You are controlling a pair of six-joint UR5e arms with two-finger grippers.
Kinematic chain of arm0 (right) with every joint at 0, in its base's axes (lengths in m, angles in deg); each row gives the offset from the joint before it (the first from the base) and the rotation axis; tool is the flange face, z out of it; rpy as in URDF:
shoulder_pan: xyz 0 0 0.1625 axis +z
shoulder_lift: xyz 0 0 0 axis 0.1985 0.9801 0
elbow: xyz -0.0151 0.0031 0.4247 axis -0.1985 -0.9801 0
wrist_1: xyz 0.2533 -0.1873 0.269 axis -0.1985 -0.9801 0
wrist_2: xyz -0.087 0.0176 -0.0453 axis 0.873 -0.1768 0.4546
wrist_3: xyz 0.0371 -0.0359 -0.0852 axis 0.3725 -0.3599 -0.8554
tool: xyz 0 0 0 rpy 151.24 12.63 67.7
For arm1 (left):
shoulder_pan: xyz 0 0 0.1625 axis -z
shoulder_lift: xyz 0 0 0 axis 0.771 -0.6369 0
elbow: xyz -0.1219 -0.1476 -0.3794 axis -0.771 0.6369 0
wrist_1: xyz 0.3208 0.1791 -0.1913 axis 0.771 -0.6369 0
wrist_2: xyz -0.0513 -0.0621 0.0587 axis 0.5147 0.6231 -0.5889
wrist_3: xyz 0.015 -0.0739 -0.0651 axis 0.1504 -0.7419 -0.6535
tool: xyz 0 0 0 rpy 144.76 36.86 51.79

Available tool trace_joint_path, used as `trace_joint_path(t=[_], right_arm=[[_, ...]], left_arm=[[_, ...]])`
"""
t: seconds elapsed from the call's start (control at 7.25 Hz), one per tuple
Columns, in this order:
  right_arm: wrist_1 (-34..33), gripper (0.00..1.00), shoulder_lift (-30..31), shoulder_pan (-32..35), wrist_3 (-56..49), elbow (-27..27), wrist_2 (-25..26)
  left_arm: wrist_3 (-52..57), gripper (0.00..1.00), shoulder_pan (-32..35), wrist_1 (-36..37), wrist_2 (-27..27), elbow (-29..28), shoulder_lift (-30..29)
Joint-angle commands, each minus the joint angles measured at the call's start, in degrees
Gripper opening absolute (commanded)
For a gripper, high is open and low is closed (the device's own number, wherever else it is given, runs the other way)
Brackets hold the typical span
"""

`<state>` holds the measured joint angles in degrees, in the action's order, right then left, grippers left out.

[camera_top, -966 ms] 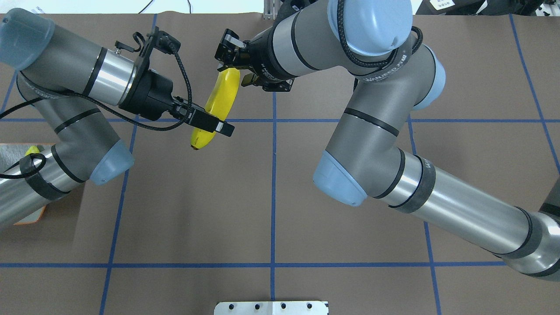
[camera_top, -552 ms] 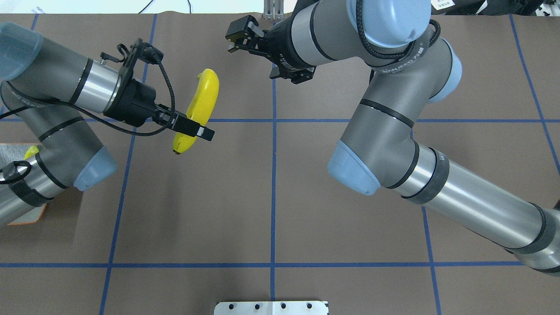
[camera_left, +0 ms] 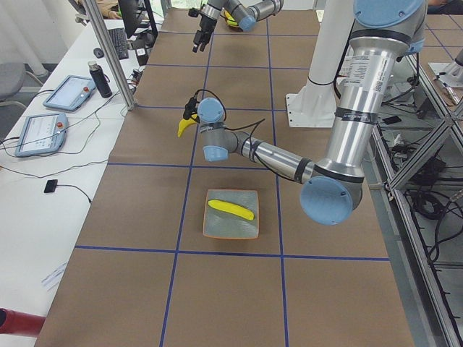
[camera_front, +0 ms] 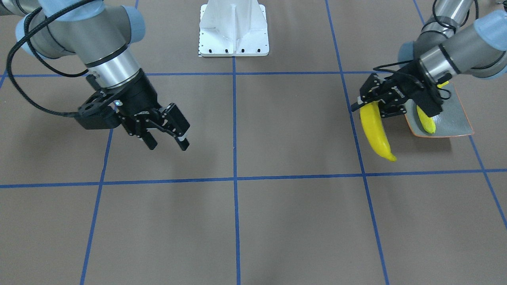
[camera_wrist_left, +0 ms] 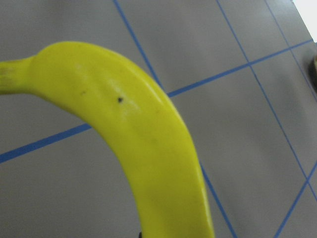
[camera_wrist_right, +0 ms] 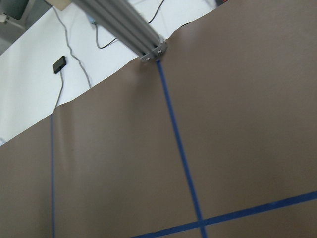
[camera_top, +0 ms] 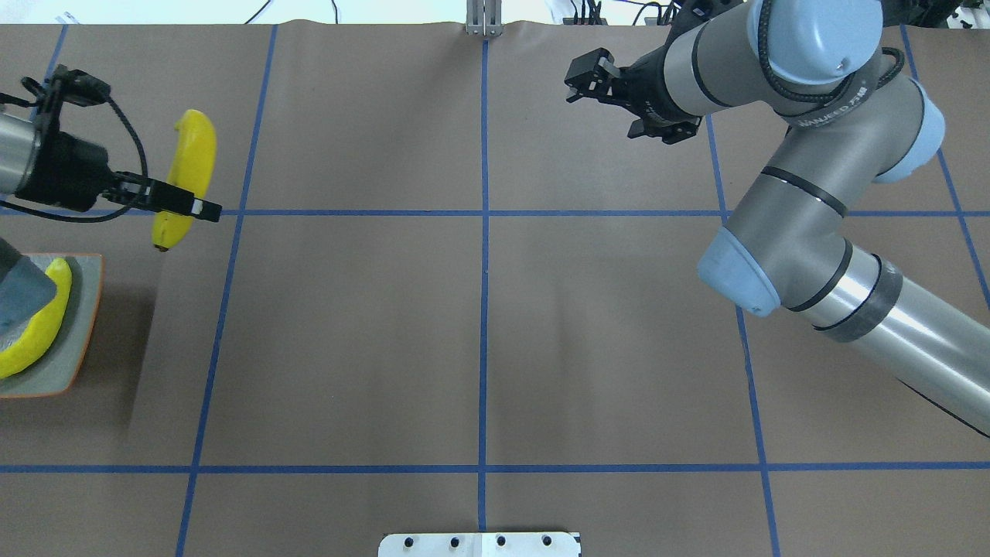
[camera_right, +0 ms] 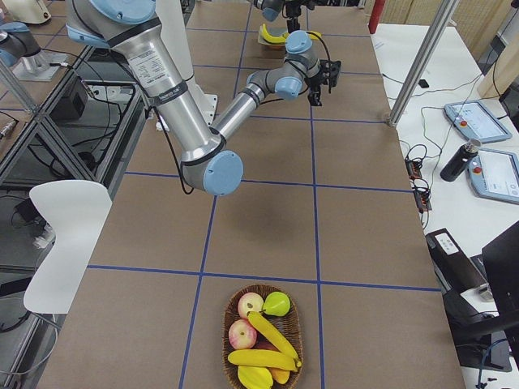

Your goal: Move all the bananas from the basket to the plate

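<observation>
Bananas so far: a first banana lies on the plate, near the left fingers, which clamp a second banana above the worktop. Right fingers hang spread and empty. At least two more remain in the basket, far from both.

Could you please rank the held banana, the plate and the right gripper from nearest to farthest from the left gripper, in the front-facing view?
1. The held banana: clamped in the left gripper itself.
2. The plate: close beside it, toward the view's right.
3. The right gripper: far off, on the view's left.
</observation>
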<state>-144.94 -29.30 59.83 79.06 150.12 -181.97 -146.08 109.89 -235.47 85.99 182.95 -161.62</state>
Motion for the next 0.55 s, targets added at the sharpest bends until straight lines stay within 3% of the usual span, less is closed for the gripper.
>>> trace_joint_path(t=[0.0, 0.28, 0.41], right_arm=[[-6.0, 1.00, 5.9, 3.5, -11.9, 1.0, -0.2], [-5.8, 1.00, 11.7, 8.6, -23.7, 1.1, -3.9], [-5.5, 1.00, 14.2, 11.8, -29.3, 1.0, -6.8]], left_arm=[[7.7, 0.00, 5.1, 0.0, -0.1, 0.6, 9.3], [15.6, 0.00, 6.6, 0.5, -1.2, 0.2, 15.4], [19.8, 0.00, 6.5, 0.6, -4.2, -0.2, 18.6]])
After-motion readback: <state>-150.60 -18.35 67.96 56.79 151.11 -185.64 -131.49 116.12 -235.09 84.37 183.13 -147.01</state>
